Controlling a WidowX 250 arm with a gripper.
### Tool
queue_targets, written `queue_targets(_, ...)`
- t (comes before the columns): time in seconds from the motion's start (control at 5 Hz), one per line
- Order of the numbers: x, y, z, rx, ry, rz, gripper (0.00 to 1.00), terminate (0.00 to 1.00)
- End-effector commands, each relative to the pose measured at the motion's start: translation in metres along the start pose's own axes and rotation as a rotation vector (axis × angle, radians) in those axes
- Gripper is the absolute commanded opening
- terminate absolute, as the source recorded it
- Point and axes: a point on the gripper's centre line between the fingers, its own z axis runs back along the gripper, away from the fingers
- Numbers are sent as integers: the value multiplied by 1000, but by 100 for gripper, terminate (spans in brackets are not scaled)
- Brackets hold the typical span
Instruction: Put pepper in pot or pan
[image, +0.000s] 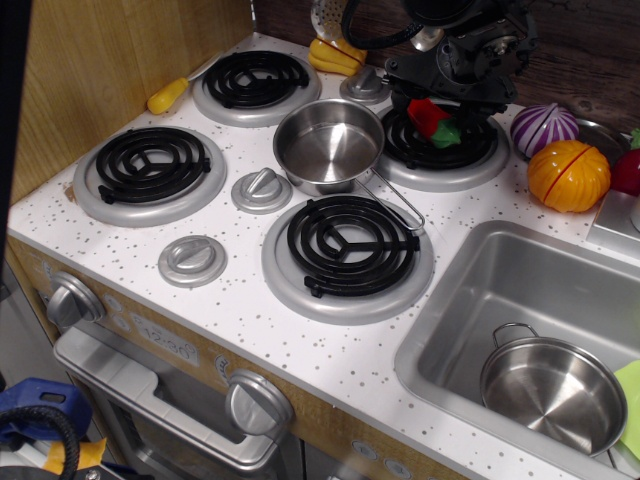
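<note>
Jaws of my gripper (430, 112) are open above the little red pepper (428, 115), which lies on the back right burner (441, 140). I see the shiny saucepan (328, 146) close beside it on the counter (240, 250), with nothing inside.

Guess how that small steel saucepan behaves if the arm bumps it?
The saucepan looks thin, empty and shiny, so probably light and apt to slide on the smooth stovetop. Its long wire handle may make it pivot. Tipping seems unlikely.
</note>
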Motion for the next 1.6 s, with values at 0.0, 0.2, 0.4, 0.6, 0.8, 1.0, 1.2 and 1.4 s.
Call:
queue_targets(0.0,0,0,0,0,0,0,100,0)
queue_targets(0.2,-3,4,-7,-7,-12,8,100,0)
queue_targets(0.4,-5,5,-16,-18,-31,11,100,0)
queue_targets(0.6,-2,6,-20,-28,-42,14,100,0)
queue_targets(0.8,0,3,-30,-41,-73,17,100,0)
queue_targets(1.0,1,2,-34,-57,-78,25,0,0)
queue_targets(1.2,5,4,-31,-35,-78,12,0,0)
queue_targets(1.4,14,16,-13,49,-58,-54,0,0)
